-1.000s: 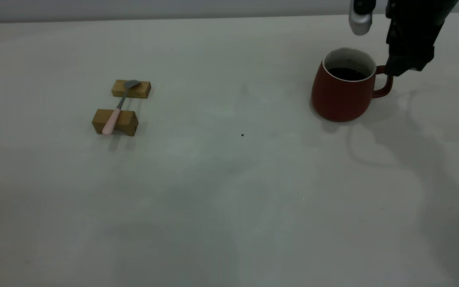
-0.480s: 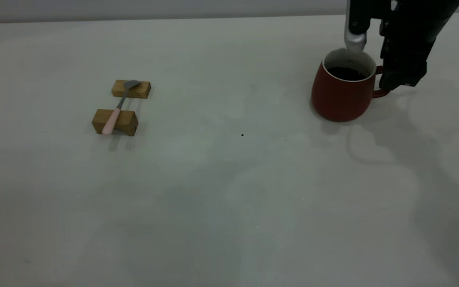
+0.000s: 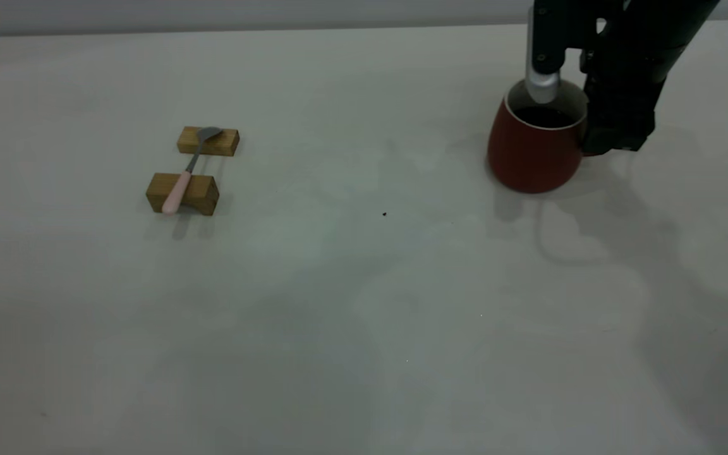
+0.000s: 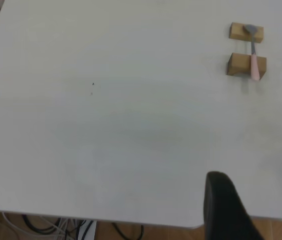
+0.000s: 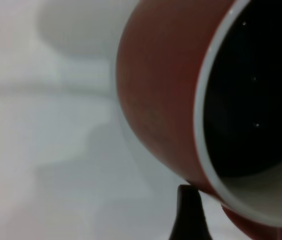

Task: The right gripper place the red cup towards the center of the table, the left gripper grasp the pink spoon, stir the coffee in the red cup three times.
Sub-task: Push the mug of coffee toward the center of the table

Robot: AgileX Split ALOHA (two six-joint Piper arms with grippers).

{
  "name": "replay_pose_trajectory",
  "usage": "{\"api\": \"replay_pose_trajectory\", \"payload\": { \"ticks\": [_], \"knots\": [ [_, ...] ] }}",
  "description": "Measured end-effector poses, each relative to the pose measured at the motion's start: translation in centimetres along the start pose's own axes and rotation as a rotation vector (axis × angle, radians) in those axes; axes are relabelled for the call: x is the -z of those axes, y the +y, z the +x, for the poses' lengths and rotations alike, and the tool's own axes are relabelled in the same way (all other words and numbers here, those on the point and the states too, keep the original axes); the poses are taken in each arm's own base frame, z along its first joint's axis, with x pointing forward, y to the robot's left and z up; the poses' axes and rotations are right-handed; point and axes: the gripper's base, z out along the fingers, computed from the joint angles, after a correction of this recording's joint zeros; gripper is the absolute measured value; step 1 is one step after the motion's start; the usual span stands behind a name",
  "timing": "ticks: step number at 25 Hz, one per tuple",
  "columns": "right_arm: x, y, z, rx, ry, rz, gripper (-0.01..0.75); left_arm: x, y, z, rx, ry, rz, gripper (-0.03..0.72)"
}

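Observation:
The red cup [image 3: 528,158] stands at the far right of the table [image 3: 364,303], with dark coffee [image 3: 547,117] inside. My right gripper [image 3: 613,136] is low at the cup's right side, open, and hides the handle. The right wrist view shows one black fingertip [image 5: 188,212] against the cup's outer wall [image 5: 160,100], just below the white rim and the coffee [image 5: 250,100]. The pink spoon [image 3: 181,183] lies across two wooden blocks at the left, also seen in the left wrist view [image 4: 254,62]. My left gripper [image 4: 258,200] hangs open over the table's edge, far from the spoon.
Two small wooden blocks [image 3: 208,141] [image 3: 196,196] carry the spoon. A tiny dark speck [image 3: 384,214] marks the middle of the table. Cables hang below the table edge [image 4: 56,227].
The right gripper has come down and to the left, covering the cup's handle. The cup has shifted slightly to the left. Spoon and blocks have not moved.

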Motion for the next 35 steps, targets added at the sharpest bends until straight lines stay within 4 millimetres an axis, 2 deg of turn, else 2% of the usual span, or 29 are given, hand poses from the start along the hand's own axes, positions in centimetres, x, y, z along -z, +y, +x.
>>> {"api": "replay_pose_trajectory", "payload": {
  "ticks": [10,23,35],
  "knots": [
    [0.0,0.7,-1.8,-0.03,-0.033,-0.013,0.589,0.0,0.0,0.0,-0.001,0.0,0.0,0.388],
    [0.3,3.2,-7.3,-0.054,-0.125,-0.037,0.589,0.0,0.0,0.0,-0.001,0.0,0.0,0.388],
    [0.7,4.9,-10.8,-0.153,-0.203,-0.049,0.589,0.0,0.0,0.0,-0.001,0.0,0.0,0.388]
  ]
}}
